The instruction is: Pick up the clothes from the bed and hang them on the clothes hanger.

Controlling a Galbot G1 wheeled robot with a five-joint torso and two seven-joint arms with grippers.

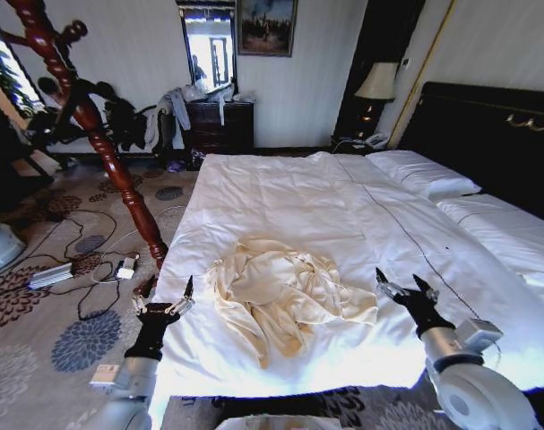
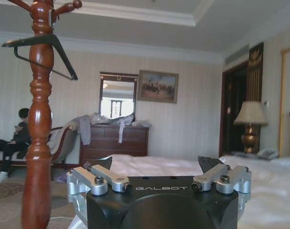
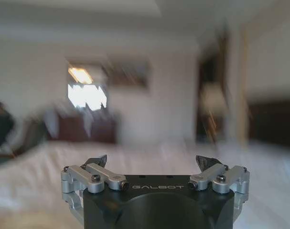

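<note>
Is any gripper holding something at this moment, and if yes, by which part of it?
Nothing is held. The left gripper and right gripper are open beside the crumpled cream garment on the bed.

Bedroom, white bed (image 1: 343, 206), dresser (image 1: 220, 125), bedside lamp (image 1: 376, 85)

The head camera is looking forward and down from the side of the bed (image 1: 343, 197), taking in its whole length up to the headboard. Each wrist camera is sitting low behind its own claw, left claw (image 2: 159, 174) and right claw (image 3: 154, 169), facing level across the bed. All three are sharing the far wall with its dresser (image 2: 113, 143).
</note>
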